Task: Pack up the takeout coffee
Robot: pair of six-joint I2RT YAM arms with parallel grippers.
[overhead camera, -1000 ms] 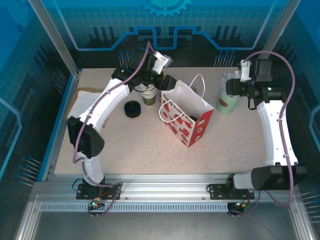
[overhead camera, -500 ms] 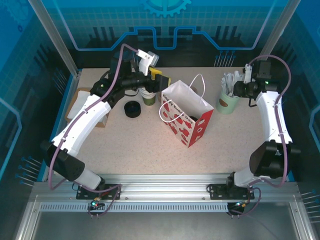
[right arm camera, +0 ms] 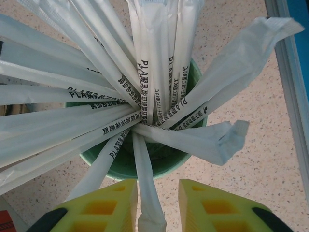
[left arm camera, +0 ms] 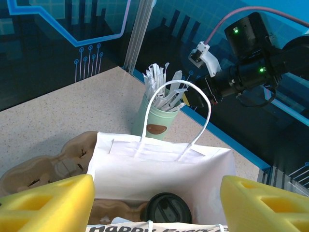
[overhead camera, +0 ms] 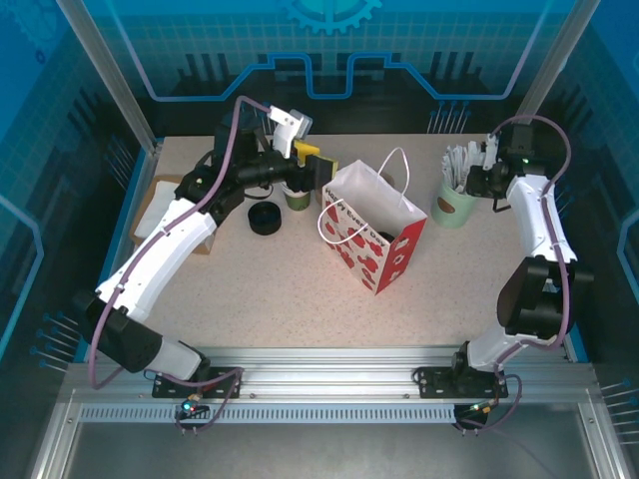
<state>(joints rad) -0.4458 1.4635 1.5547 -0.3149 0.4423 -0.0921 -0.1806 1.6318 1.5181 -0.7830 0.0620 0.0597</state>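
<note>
Two arms reach to the far side of the table (overhead camera: 250, 289) in the overhead view. The left arm stretches long and diagonal, and the left gripper (overhead camera: 316, 165) hangs over the near rim of the paper bag (overhead camera: 371, 232), beside a lidless green cup (overhead camera: 297, 197) and a loose black lid (overhead camera: 265, 217). The right arm stands folded upright, and the right gripper (overhead camera: 477, 178) is at the cup of straws (overhead camera: 454, 205). Neither gripper's opening can be made out at this size.

From the left wrist, the left gripper (left arm camera: 157, 198) looks down into the bag with its yellow fingers (left arm camera: 48, 203) spread wide and nothing between them. The takeout coffee (left arm camera: 168, 210) sits inside the bag, directly below. Only its black lid shows, cut off by the bag's near rim, and the cup body is hidden.

From the right wrist, the right gripper (right arm camera: 158, 208) is narrowed round one wrapped straw (right arm camera: 147, 203) rising from the green cup. The straw lies against one finger (right arm camera: 104, 208), and a slim gap shows on the other side, so it is not yet pinched.
</note>
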